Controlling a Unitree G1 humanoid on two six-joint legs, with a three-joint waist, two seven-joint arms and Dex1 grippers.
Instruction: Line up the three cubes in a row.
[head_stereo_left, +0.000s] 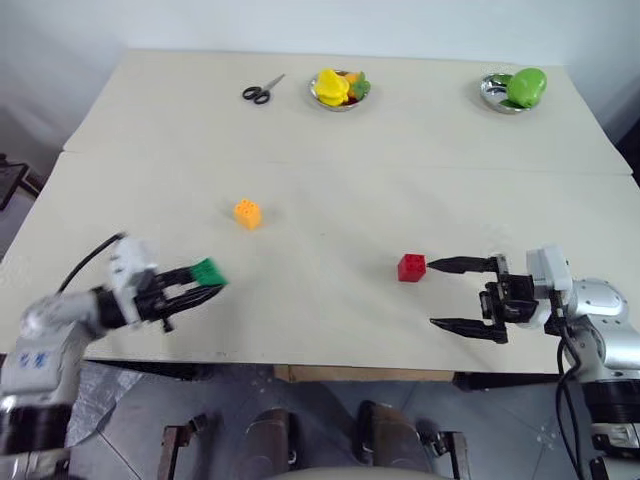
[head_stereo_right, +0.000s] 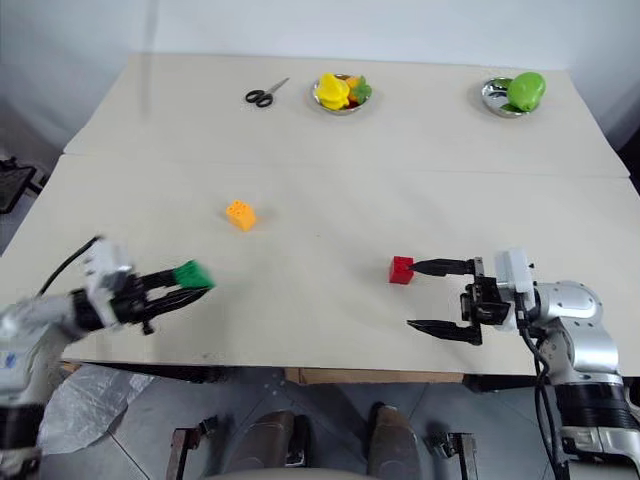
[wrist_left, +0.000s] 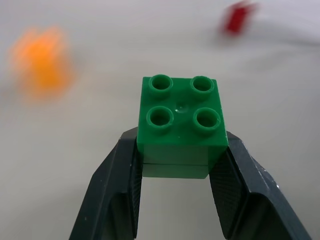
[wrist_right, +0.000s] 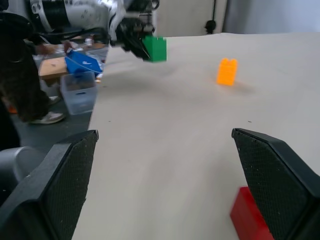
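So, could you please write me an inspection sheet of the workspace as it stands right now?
Surface: pale table with a seam running across it.
Job's things: green cube held above the table by the left gripper; orange-yellow cube and red cube stand apart on the table, not in a row.
Clutter: scissors; metal bowl with yellow fruit; metal bowl with green fruit, all at the far edge.
Grippers: left shut on the green cube; right gripper open, one finger tip next to the red cube.
Cables: black cable at the left wrist.
Surroundings: small plastic bin on the floor beside the table.
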